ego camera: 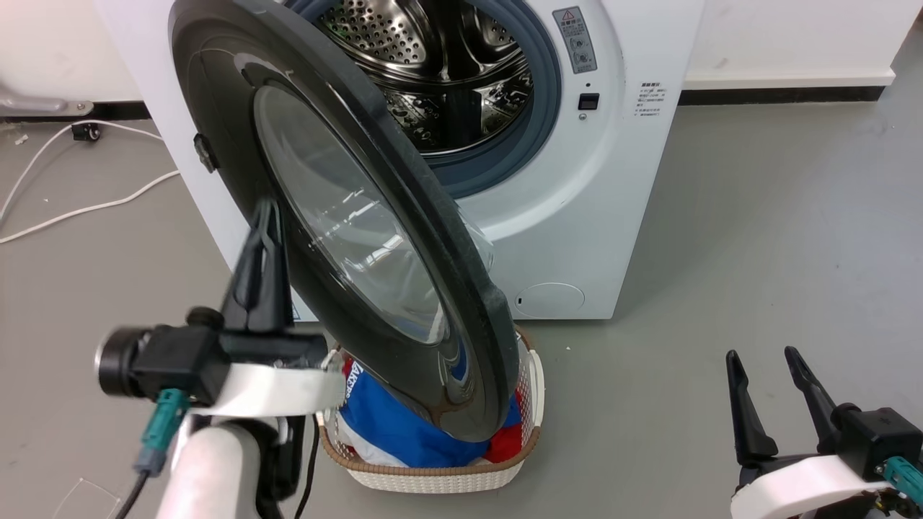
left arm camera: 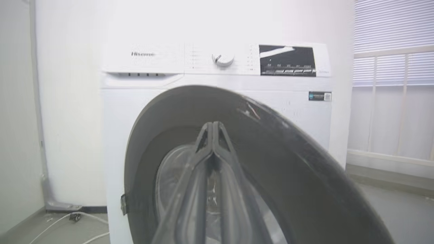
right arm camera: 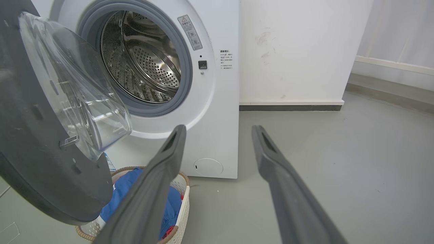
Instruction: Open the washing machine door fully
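Observation:
The white washing machine (ego camera: 591,187) stands against the wall with its steel drum (ego camera: 433,65) exposed. The washing machine door (ego camera: 216,94), a glossy black disc with a clear glass bowl, is hinged on the left and swung roughly halfway out. My left gripper (ego camera: 265,210) is shut with nothing in it, and its tips lie close to the door's outer face by the window's left edge. In the left wrist view the shut left gripper (left arm camera: 213,126) points at the door (left arm camera: 288,159). My right gripper (ego camera: 763,355) is open at the lower right, well away from the door (right arm camera: 30,162).
A white woven laundry basket (ego camera: 433,479) with blue and red clothes sits on the floor under the door's lower edge. White cables (ego camera: 86,209) lie on the grey floor to the left of the machine. Open floor stretches to the right.

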You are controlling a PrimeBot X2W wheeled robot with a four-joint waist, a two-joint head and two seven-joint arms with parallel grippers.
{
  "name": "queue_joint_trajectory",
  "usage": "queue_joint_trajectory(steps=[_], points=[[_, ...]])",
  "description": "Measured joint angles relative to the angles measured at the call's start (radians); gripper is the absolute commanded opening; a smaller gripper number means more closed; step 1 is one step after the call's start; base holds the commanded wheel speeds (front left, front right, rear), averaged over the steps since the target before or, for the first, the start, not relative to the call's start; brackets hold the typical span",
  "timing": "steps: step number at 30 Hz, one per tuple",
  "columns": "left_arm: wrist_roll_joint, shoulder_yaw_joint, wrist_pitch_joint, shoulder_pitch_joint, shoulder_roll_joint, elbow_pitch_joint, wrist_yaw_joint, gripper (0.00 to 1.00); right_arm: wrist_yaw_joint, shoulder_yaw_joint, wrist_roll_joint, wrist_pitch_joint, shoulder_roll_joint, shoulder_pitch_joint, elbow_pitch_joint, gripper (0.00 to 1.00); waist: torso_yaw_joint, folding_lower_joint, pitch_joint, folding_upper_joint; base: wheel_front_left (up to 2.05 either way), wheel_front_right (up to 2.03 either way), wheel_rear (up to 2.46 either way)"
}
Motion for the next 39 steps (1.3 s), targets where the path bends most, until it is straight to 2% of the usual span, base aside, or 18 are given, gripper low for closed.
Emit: queue_joint_trajectory(steps=[9,16,20,27,32,36,39], points=[[-0.017,-0.033,0.05,-0.094,-0.013,-0.279,0.012,0.0,0.0,-0.006,0.006,0.006,0.0,0.001,0.004,1.0,0.007,0.0,-0.004,-0.0001,0.0,0.0,0.0],[-0.025,-0.159,0.119,-0.21,-0.027,-0.365,-0.022,0.0,0.0,-0.017,0.01,0.009,0.0,0.006,0.002,1.0,0.014,0.0,-0.008,0.0,0.0,0.0,0.0],[-0.061,-0.279,0.169,-0.234,-0.04,-0.34,-0.04,0.0,0.0,-0.02,0.013,0.01,0.0,0.009,0.002,1.0,0.014,0.0,-0.01,0.0,0.0,0.0,0.0],[-0.166,-0.525,0.24,-0.22,-0.046,-0.219,-0.066,0.0,0.0,-0.017,0.021,0.025,0.0,0.01,0.004,1.0,0.007,0.0,-0.005,0.0,0.0,0.0,0.0],[-0.259,-0.668,0.28,-0.164,-0.046,-0.136,-0.067,0.0,0.0,-0.014,0.023,0.027,0.0,0.009,0.007,1.0,-0.003,0.0,0.003,0.0,0.0,0.0,0.0],[-0.289,-0.741,0.319,-0.111,-0.046,-0.057,-0.074,0.0,0.0,-0.014,0.03,0.026,0.0,0.003,0.011,1.0,-0.011,0.0,0.018,0.0,0.0,0.0,0.0],[-0.295,-0.75,0.327,-0.085,-0.042,0.006,-0.066,0.0,0.0,-0.018,0.033,0.026,0.0,0.0,0.019,1.0,-0.016,0.0,0.029,0.0,0.0,0.0,0.0]])
